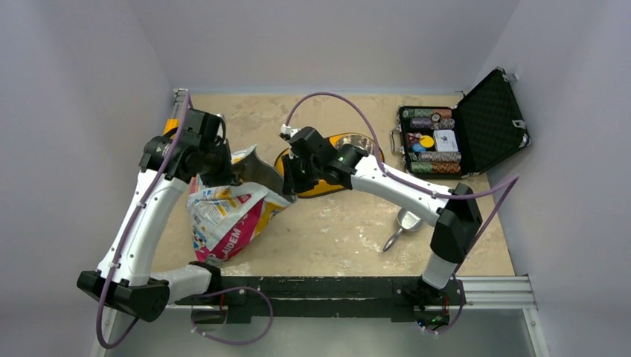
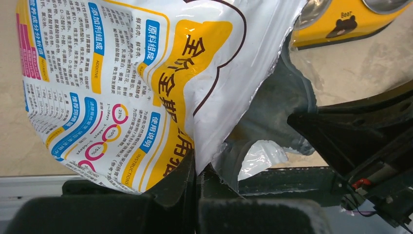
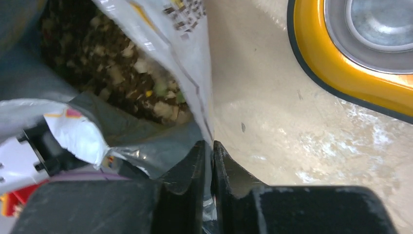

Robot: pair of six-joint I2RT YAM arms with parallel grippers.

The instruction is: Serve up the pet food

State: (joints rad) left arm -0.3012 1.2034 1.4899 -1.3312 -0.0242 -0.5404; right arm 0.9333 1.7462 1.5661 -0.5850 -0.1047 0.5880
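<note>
Pet food [image 3: 112,73] shows as a dark, crumbly heap of small brown bits inside the open mouth of one printed bag [image 1: 227,212], which lies on its side at the left of the surface [image 1: 335,238]. Its mouth is turned toward the middle.

The left claw [image 2: 196,180] is pinched tight on one edge of the mouth. The right claw [image 3: 213,156] is closed down to a sliver on the opposite edge, with the foil caught between its fingers, so the opening is spread between the two.

Just beyond the mouth sits one yellow feeder [image 3: 341,73] with a steel bowl in it; from above, the right arm covers much of it. One metal scoop [image 1: 405,223] lies alone by the right arm's base, well apart from the bag. One black case [image 1: 491,111] stands open at the far right, holding rows of poker chips [image 1: 431,156].
</note>
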